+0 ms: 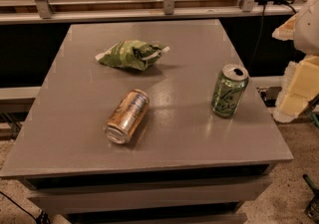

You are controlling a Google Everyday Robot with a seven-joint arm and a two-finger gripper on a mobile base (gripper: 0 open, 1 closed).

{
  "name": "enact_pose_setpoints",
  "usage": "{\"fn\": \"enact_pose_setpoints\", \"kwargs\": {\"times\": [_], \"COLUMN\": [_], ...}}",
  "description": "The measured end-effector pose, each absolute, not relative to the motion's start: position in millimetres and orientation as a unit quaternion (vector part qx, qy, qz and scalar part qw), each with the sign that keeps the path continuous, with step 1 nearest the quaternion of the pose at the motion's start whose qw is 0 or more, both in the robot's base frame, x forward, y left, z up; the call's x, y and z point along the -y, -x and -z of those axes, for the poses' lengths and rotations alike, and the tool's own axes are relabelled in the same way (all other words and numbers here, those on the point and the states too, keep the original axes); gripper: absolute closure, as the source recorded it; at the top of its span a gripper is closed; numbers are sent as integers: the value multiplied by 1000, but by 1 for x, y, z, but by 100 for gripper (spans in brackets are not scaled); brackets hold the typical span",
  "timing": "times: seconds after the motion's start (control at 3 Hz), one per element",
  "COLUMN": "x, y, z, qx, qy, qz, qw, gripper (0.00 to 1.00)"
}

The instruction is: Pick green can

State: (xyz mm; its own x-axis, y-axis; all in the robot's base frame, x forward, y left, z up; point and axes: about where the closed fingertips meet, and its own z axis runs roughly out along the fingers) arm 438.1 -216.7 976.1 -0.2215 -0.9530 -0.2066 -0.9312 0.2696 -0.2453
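Approach step: the tool (pixel 297 91) waits at 3 o'clock, open; next, reach the upright green can (pixel 229 91).

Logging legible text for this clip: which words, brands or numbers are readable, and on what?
None can be read.
Green can: pale swirls only, no legible letters.
Gold can: print unreadable.
Bag: print unreadable.
Gripper, at the right edge beside the table: no markings seen.
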Motion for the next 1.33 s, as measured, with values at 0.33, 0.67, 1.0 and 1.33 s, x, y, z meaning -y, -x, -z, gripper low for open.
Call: {"fn": "enact_pose_setpoints", "kwargs": {"times": [0.33, 0.67, 1.0, 1.33], "x": [217, 215, 213, 206], "y": [-438, -441, -454, -469], "z": [-976, -976, -961, -944], "qx": [-781, -780, -780, -779], "qy": [603, 602, 596, 592], "qz": [34, 33, 9, -27], "qw": [159, 171, 188, 204], "gripper": [0, 0, 0, 0]}}
